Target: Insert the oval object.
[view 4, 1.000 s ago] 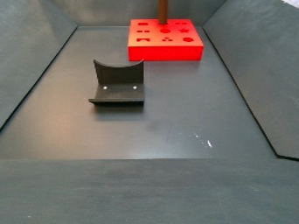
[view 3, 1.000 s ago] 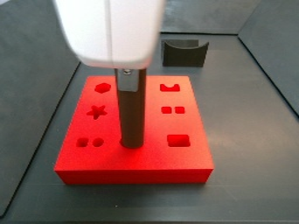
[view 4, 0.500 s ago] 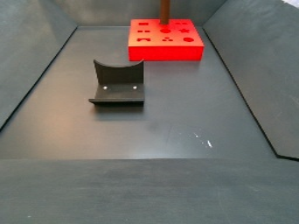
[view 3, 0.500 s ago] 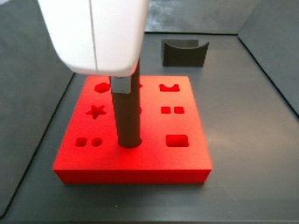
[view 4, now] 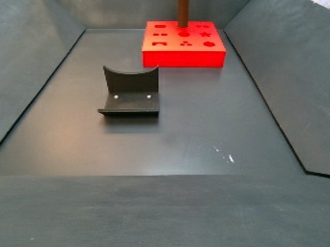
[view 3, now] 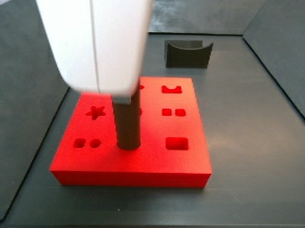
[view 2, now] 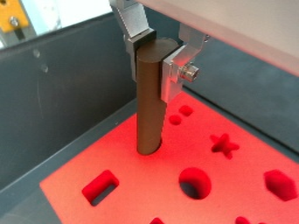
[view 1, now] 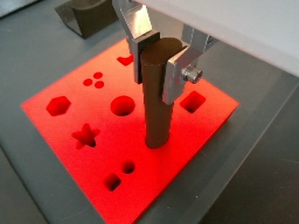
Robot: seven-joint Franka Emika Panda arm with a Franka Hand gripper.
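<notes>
Now gripper [view 1: 163,59] above red block [view 3: 179,164], fingers [view 2: 177,63] clamped on upright oval object [view 1: 158,101]; lower end in block's hole.

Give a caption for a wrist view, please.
Gripper holds the upright oval object, its lower end in the red block.

Brown oval object [view 1: 158,87], held in a silver hand [view 1: 163,59] with dark pads. Bright red block [view 3: 179,162] with darker red holes. Dark grey holder [view 4: 129,93]. Grey bench [view 4: 180,145].
</notes>
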